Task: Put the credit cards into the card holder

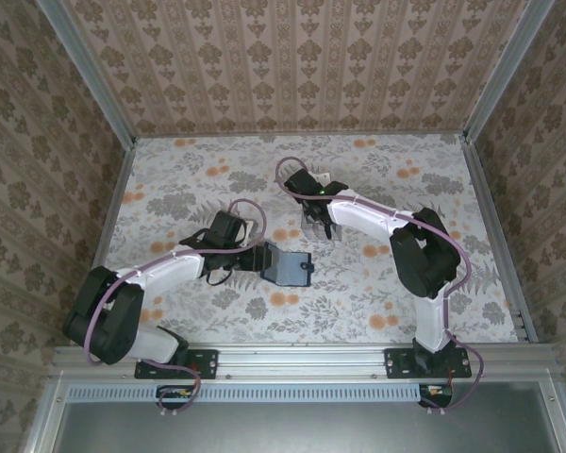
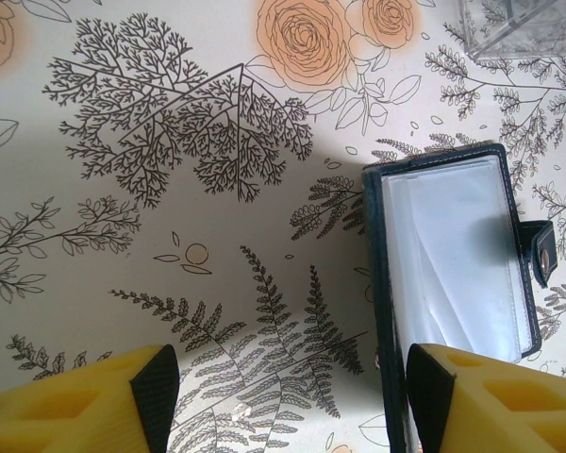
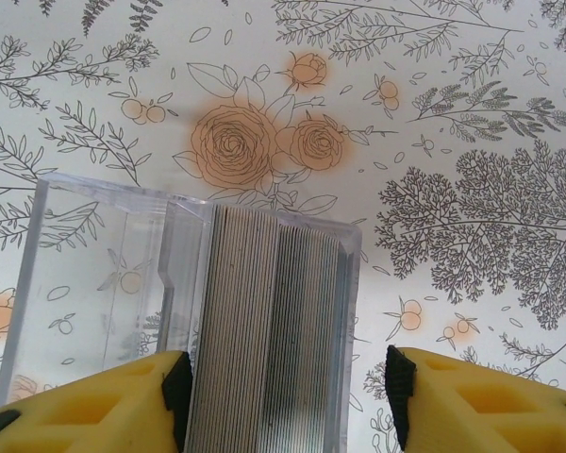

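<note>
Right end effector (image 3: 288, 377) is open, its 2 yellow fingers straddling a tight stack of credit cards (image 3: 264, 321) that stands on edge in a clear box (image 3: 94, 274). In the right wrist view, the pad at 9 o'clock overlaps the box's empty compartment just beside the stack. The pad at 3 o'clock stands just apart from the box's outer wall, so nothing is gripped.

Left end effector (image 2: 292, 387) is also open, with bare floral desk (image 2: 170, 236) between its fingers. The finger at 3 o'clock overlaps the lower part of the card holder (image 2: 453, 274); I cannot tell whether it touches. The holder lies open with its left cover tilted up, clear sleeve up. From above, the box is at about 1 o'clock from the holder, near it.
</note>
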Robot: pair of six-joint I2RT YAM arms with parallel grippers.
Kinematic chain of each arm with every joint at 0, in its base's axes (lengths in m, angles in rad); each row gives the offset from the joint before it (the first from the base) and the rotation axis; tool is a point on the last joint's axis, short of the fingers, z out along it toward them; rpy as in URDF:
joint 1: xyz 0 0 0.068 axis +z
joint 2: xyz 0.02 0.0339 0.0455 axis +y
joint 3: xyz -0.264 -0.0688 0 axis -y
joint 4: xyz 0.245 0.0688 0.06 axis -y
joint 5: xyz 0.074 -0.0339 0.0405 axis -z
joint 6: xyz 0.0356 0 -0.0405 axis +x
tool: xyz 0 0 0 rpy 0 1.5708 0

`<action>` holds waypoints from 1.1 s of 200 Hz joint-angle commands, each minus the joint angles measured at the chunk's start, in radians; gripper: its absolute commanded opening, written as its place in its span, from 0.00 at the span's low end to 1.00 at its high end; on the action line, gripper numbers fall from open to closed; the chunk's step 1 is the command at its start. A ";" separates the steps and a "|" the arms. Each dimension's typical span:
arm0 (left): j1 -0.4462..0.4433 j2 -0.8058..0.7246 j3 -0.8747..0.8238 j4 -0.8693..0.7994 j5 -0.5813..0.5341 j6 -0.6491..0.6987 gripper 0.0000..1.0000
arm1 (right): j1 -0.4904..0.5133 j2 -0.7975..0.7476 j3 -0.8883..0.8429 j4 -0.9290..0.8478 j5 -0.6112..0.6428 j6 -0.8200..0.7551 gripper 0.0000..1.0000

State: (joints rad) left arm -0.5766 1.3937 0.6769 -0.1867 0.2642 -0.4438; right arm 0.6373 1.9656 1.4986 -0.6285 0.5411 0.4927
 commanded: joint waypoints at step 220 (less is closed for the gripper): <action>-0.019 0.035 0.028 -0.023 0.003 0.022 0.68 | -0.008 -0.140 -0.055 0.027 -0.114 -0.077 0.00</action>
State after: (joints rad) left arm -0.5827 1.4193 0.6842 -0.1875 0.2646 -0.4435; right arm 0.6346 1.8954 1.4570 -0.5987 0.4507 0.4210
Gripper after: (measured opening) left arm 0.681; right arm 0.063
